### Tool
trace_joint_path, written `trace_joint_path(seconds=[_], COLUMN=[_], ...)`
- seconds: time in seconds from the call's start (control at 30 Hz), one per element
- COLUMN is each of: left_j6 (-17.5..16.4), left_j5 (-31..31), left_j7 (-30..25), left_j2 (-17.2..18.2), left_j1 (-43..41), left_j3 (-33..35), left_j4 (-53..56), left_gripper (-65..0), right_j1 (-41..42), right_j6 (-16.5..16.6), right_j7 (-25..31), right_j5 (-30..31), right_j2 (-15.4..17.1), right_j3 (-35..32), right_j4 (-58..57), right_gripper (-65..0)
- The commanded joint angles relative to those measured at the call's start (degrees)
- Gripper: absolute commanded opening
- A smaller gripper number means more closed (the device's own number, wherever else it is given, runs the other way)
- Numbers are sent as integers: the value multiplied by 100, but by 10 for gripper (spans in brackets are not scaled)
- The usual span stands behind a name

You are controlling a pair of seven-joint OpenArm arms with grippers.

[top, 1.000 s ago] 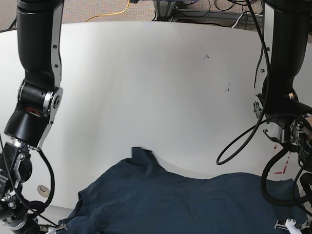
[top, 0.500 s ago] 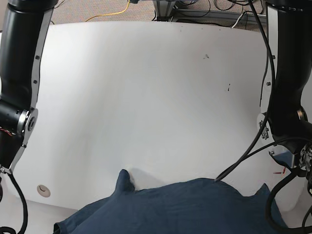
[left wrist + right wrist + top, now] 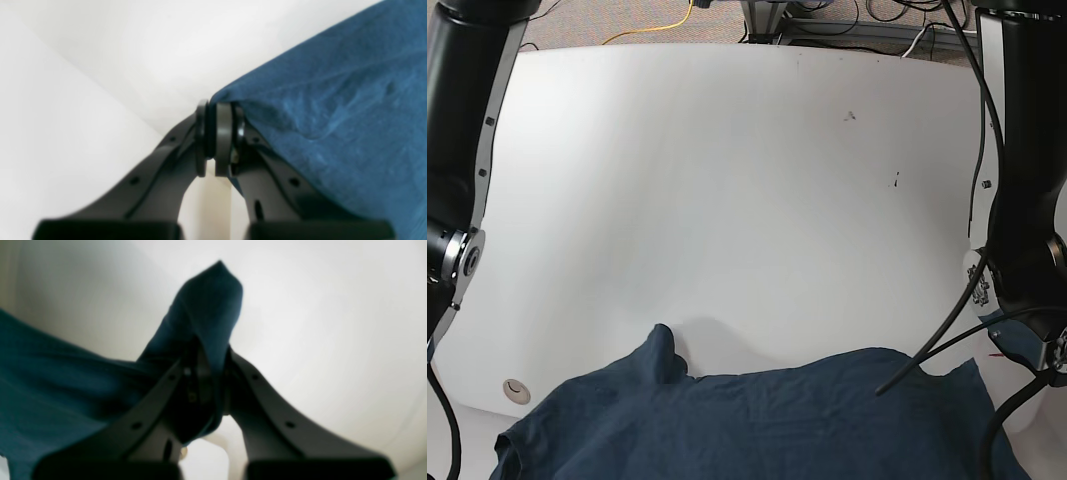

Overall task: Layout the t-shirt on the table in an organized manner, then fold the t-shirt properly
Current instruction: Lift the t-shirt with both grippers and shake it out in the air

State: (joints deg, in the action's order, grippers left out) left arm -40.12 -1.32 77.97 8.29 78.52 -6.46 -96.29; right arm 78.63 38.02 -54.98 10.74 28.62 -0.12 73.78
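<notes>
Here the t-shirt is seen held up by both pincers over the near part of the white desk, one small peak of fabric raised at its far side. A corner of it is clamped in the closed left pincer, and another bunched fold is pinched in the closed right pincer. A round grommet hole is seen beside the cloth.
</notes>
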Motion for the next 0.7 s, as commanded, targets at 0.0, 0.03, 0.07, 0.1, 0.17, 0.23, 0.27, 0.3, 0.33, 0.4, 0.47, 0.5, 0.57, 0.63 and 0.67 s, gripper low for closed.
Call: trace_joint_path(seconds=[0.0,0.03,0.07,0.1,0.17,0.23,0.27,0.3,0.33,0.4,0.47,0.5,0.57,0.63,0.67], left_j6=[12,12,12,12,12,12,12,12,12,12,12,12,12,12,12], left_j5=[49,49,40,40,40,40,40,40,40,40,40,40,40,40,40], left_j7=[-118,-118,-118,-118,-118,-110,-110,-110,-110,-110,-110,-110,-110,-110,-110], left_j2=[19,19,19,19,19,19,19,19,19,28,28,28,28,28,36], left_j1=[267,267,249,240,223,91,20,-50,-138,-270,-419,-516,-639,-806,-947], left_j3=[0,0,0,0,0,0,0,0,0,0,0,0,0,0,0], left_j4=[16,33,51,51,51,51,33,25,25,16,-19,-72,-160,-265,-327], left_gripper=[-650,-650,-650,-650,-650,-650,-650,-650,-650,-650,-650,-650,-650,-650,-650], right_j1=[344,344,344,335,308,212,141,71,-34,-219,-421,-553,-738,-975,-1133], right_j6=[88,123,167,185,185,185,185,185,185,185,185,185,185,185,185], right_j7=[-97,-141,-194,-212,-229,-308,-352,-379,-414,-423,-449,-484,-555,-634,-678], right_j5=[-59,-68,-94,-94,-76,-76,-76,-68,-68,-59,-59,-59,-59,-59,-59], right_j2=[87,78,78,78,87,96,105,114,140,210,246,254,289,369,386], right_j3=[25,25,25,25,25,43,43,43,43,43,43,52,60,69,69], right_j4=[64,64,73,73,90,178,240,319,442,662,864,996,1180,1383,1532], right_gripper=[-626,-626,-626,-626,-626,-626,-626,-626,-626,-626,-626,-626,-626,-626,-626])
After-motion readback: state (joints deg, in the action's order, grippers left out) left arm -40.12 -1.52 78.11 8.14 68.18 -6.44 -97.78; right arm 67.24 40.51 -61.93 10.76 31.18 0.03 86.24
